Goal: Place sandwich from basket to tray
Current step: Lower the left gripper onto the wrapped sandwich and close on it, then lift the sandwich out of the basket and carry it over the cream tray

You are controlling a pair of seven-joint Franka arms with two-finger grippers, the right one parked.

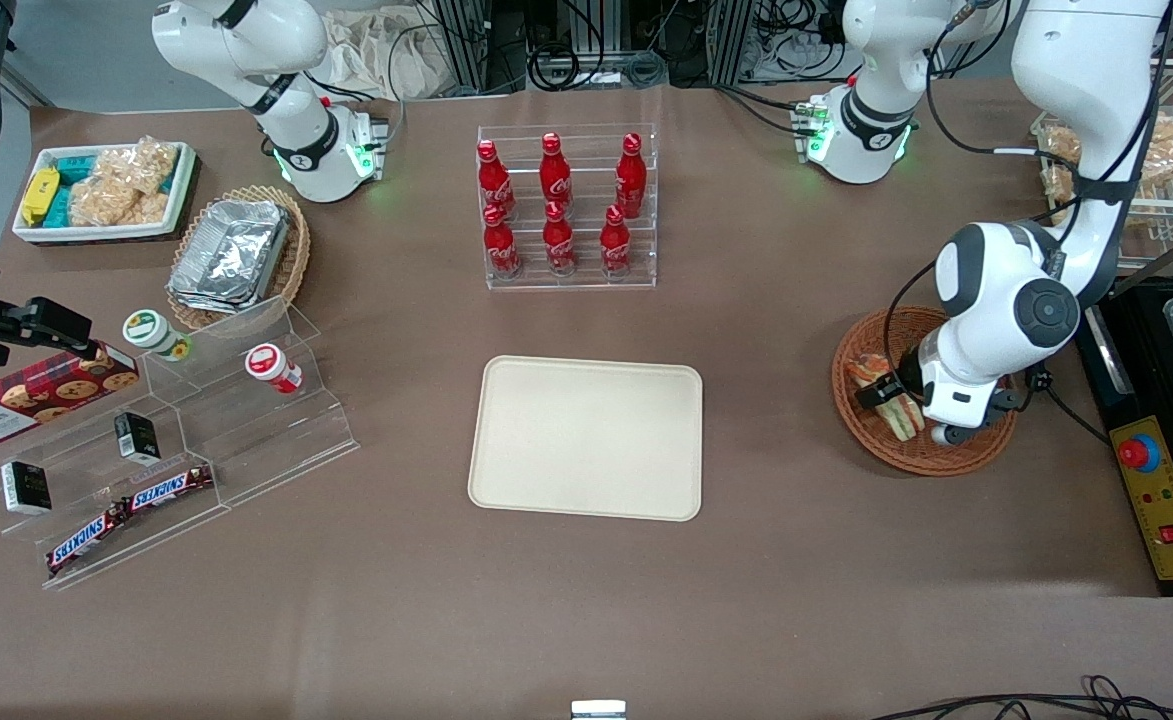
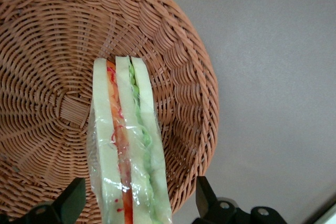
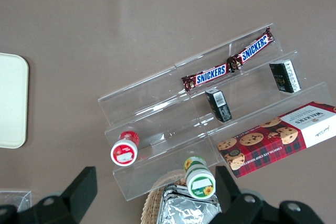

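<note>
With my gripper spread wide astride the wrapped sandwich lying in the basket, gripping nothing, I aim to close squarely across its bread faces.

In the front view the left arm's wrist covers part of the basket and hides most of the claw. In the left wrist view the sandwich and both fingers are cut off by the picture's edge.
</note>
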